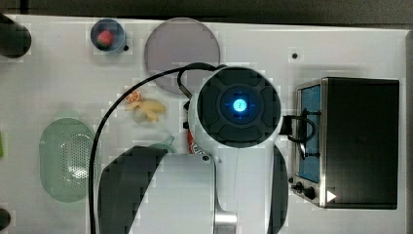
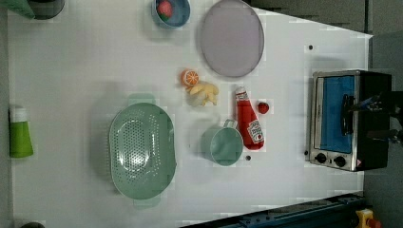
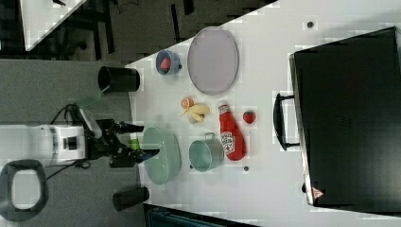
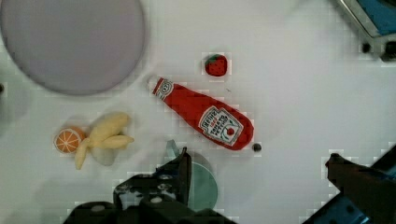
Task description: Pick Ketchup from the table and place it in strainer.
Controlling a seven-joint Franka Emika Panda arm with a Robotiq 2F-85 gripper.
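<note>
The ketchup lies flat on the white tabletop, a soft-looking red squeeze bottle with a white cap, striped neck and a printed white label. In the left view it sits mid-table, its cap towards the grey plate and its base nearer the tabletop's bottom edge. A small red strawberry lies just beside it on the oven side. On its other side stands a round green cup with a handle, close to the bottle but not clearly touching.

Near the cap lie a pale yellow peeled banana and an orange slice, touching each other. The strainer, a pale green oval plastic basket with a dotted perforated bottom and small end tabs, rests well apart from the bottle, beyond the cup, and holds nothing.

A steel toaster oven with a blue-tinted door stands at the tabletop's right edge in the left view. A blue bowl with a red fruit inside sits at the far edge beside the plate.

In the top view the arm's head covers most of the bottle, while the wrist view shows the bottle whole. There the gripper hangs above the table with its dark fingers spread wide, holding nothing.
</note>
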